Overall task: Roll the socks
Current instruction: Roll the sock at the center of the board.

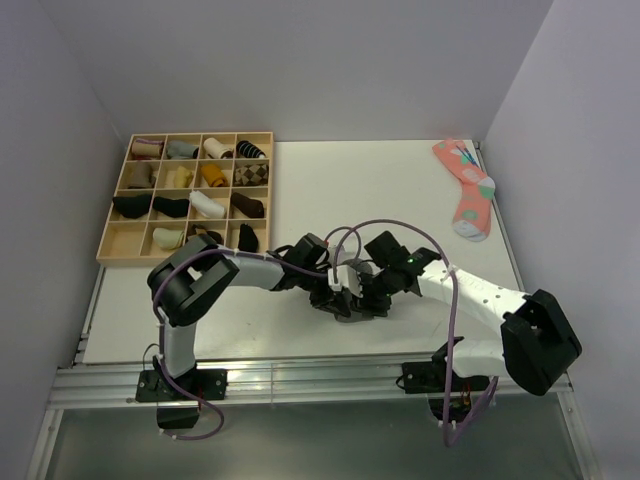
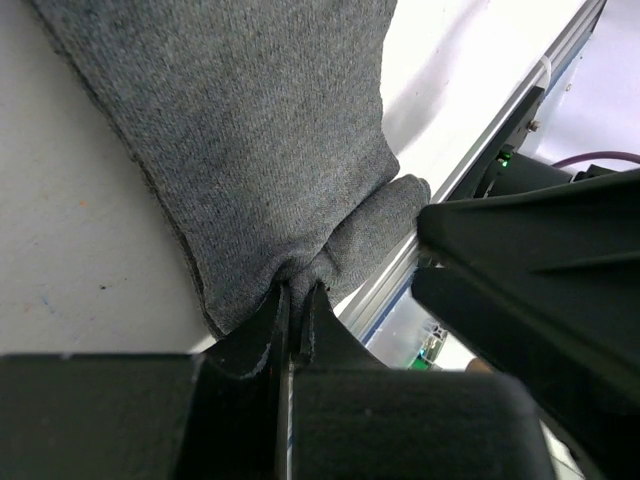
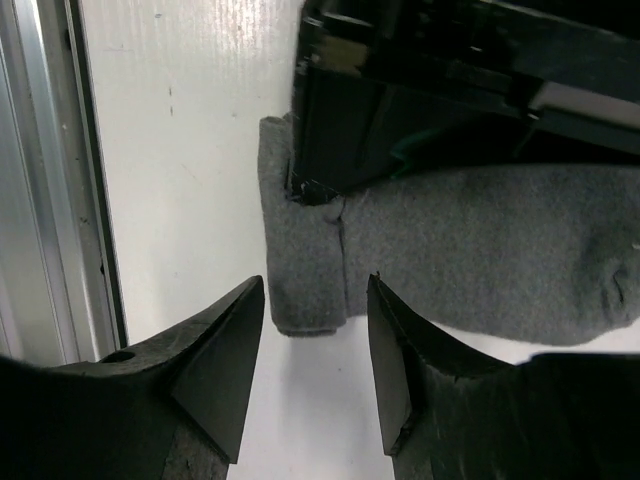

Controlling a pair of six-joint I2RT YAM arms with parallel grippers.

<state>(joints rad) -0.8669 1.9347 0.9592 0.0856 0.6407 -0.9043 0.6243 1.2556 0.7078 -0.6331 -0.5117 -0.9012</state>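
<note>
- Two grippers meet over the charcoal-grey socks (image 2: 270, 150), which lie flat on the white table (image 1: 400, 190) near its front edge, at mid-width.
- Your left gripper (image 2: 297, 305) is clenched on a pinch of knit at the socks' edge, and the fabric puckers into the jaws.
- Your right gripper (image 3: 315, 350) has its jaws parted and holds nothing. It is poised just short of the turned-over end.
- Handling: expect light, limp, stretchy knit that slumps when unsupported and seldom slips. Take hold at the turned-over end, through its full thickness, so the roll does not unwind.
- Views: the right wrist view shows the turned-over end, with the left gripper on it. The left wrist view shows the pinch itself. The top view hides the socks under both wrists, but it shows a pink sock (image 1: 468, 190) and a wooden tray (image 1: 124, 238) of sock rolls (image 1: 213, 175), both well apart.
</note>
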